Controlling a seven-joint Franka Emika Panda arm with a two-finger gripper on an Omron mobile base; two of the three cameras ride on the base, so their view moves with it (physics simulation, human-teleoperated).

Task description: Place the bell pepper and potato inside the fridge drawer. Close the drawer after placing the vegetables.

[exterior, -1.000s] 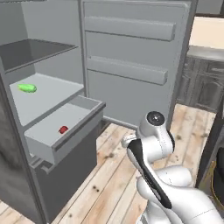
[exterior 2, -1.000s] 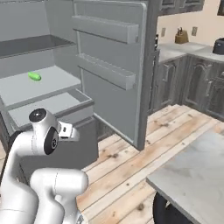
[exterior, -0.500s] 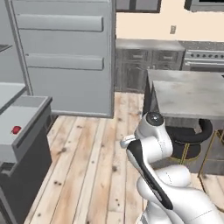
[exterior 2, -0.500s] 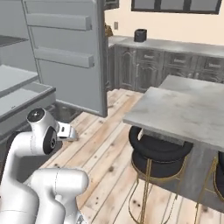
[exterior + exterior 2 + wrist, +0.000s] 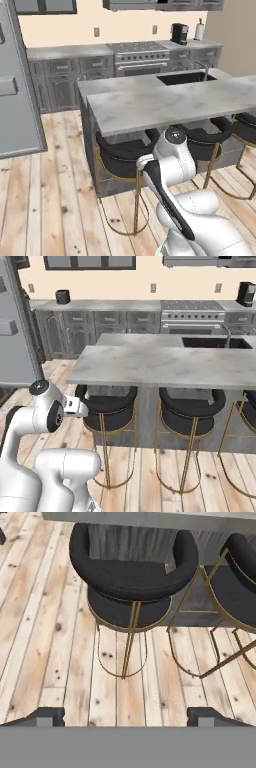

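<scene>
Landmark: kitchen island (image 5: 165, 102), a long grey stone surface on a grey base, standing on a pale plank floor (image 5: 45, 200).

- Gripper (image 5: 127, 714): two dark finger tips set wide apart in the hand view, nothing between them; released, grasping nothing. It looks down at the floor just in front of the island.
- Arm (image 5: 172, 165): white, folded low on the near side of the island, elbow close to the stools.
- Bar stools (image 5: 107, 406): black cushioned seats with curved backs on thin gold frames, tucked under the island's near edge. One stool (image 5: 130, 577) lies straight ahead of the gripper, a second beside it.
- Sink (image 5: 182, 78): dark basin with tap, set in the island's far part.
- Range (image 5: 192, 316): steel, against the back wall beyond the island, grey cabinets either side.
- Coffee machine (image 5: 179, 33): black, on the back counter beyond the island.
- Fridge door (image 5: 17, 100): grey panel, well to the left of the island.
- Bell pepper, fridge drawer: position cannot be told.
</scene>
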